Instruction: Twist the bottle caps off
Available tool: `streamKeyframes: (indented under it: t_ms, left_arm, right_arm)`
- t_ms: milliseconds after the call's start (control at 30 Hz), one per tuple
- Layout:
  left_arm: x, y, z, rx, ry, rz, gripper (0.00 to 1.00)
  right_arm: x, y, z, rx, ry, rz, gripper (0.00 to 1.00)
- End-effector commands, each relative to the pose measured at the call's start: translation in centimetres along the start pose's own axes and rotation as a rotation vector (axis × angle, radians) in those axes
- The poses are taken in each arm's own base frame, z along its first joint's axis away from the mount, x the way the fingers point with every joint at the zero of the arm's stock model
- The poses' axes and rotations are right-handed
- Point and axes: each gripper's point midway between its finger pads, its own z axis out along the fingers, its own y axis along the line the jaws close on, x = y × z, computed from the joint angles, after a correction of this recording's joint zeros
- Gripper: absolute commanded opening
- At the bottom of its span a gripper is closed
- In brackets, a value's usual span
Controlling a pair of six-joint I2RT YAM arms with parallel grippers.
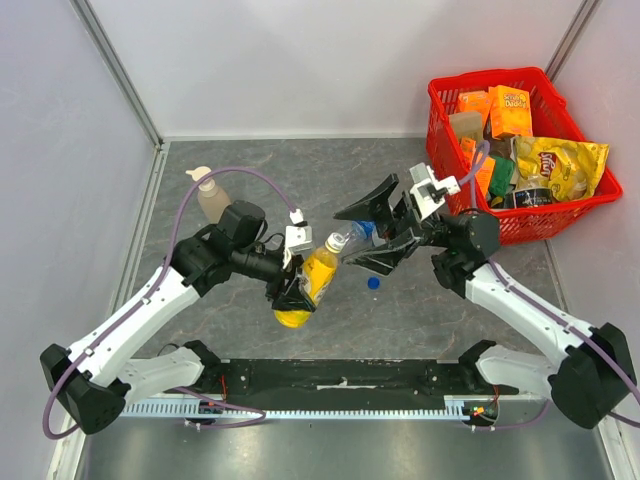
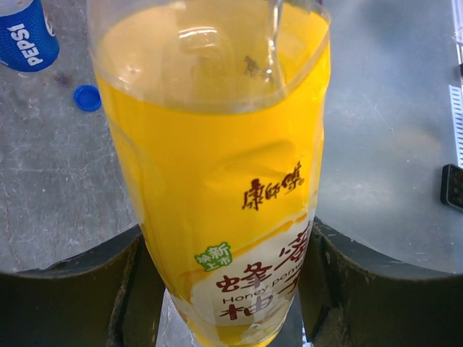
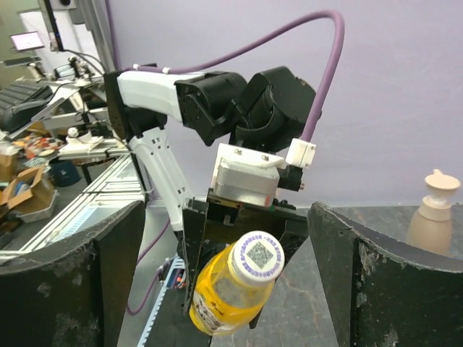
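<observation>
1. The white cap (image 3: 255, 256) sits on the juice bottle (image 1: 318, 272), which is tilted above mid-table with its neck toward 1 o'clock.
2. The left gripper (image 1: 297, 293) clamps the bottle's lower body.
3. The right gripper (image 1: 374, 235) is released, its fingers wide apart either side of the cap.
4. A blue cap (image 1: 373, 283) lies loose on the table (image 1: 250, 330) at 3 o'clock of the juice bottle; a Pepsi bottle (image 2: 25, 32) lies nearby.
5. A soap dispenser (image 1: 210, 195) stands at 10 o'clock and a red basket (image 1: 440, 110) at 2.

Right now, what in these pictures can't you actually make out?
Pepsi bottle: cut off by the corner in the left wrist view, mostly under the right gripper in the top view; capped or not, unclear.
Juice bottle: its neck is cut off by the top edge of the left wrist view.
Basket: small print on its packets is too small in the top view.
</observation>
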Motion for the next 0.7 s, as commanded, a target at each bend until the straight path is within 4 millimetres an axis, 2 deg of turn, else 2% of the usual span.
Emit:
streamKeyframes:
  t_ms: [0, 467, 667]
  left_arm:
    - [-1.1, 0.9, -0.2, -0.046, -0.019, 0.030, 0.02]
    - [0.3, 6.1, -0.9, -0.330, 0.035, -0.006, 0.02]
    - [1.6, 8.7, -1.4, -0.466, 0.080, -0.042, 0.02]
  right_arm:
    - [-1.4, -1.4, -0.1, 0.115, -0.024, -0.067, 0.98]
    - [-0.2, -7.6, -1.8, 0.457, -0.001, 0.018, 0.98]
    - [0.6, -10.1, -2.5, 0.584, -0.003, 0.092, 0.98]
